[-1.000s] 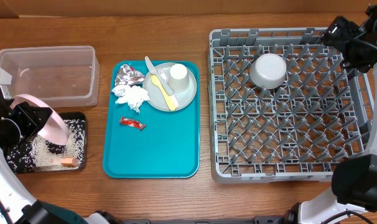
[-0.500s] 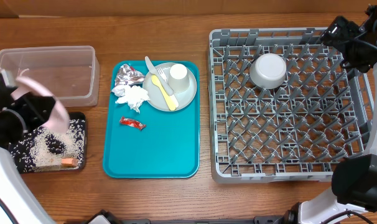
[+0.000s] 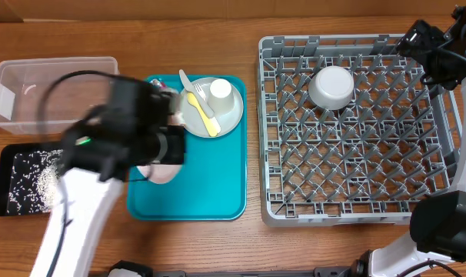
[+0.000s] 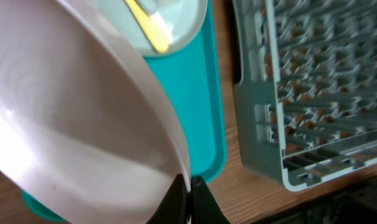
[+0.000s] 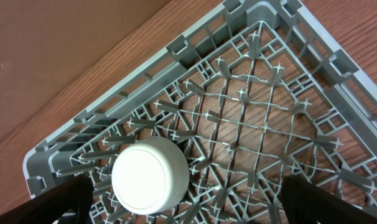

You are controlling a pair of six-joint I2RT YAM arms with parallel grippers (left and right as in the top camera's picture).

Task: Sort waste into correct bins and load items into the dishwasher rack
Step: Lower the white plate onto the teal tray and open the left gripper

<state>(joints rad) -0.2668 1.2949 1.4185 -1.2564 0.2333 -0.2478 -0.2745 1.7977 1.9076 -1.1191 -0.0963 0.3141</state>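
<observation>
My left gripper (image 4: 190,190) is shut on the rim of the pale pink plate (image 4: 70,124), which hangs tilted over the teal tray (image 3: 218,192); the arm is motion-blurred in the overhead view. On the teal tray's far end a grey-green plate (image 3: 229,115) carries a white cup (image 3: 221,92), a yellow utensil (image 3: 202,111) and pale cutlery (image 3: 184,78). The black tray (image 3: 6,154) holds rice grains (image 3: 29,181). The clear tub (image 3: 52,88) stands behind it. A white bowl (image 3: 331,86) lies upside down in the grey rack (image 3: 356,154). My right gripper (image 5: 188,211) is open above the rack's far right corner. My left arm hides the foil, napkin and packet.
The rack's near left corner (image 4: 300,174) is close to the right of the held plate. Bare wooden table (image 3: 252,154) runs as a narrow strip between the teal tray and the rack. A cardboard wall (image 5: 64,37) stands behind the rack.
My left arm has swung right, from above the black tray to above the teal tray, carrying the pale pink plate. The right arm has not moved.
</observation>
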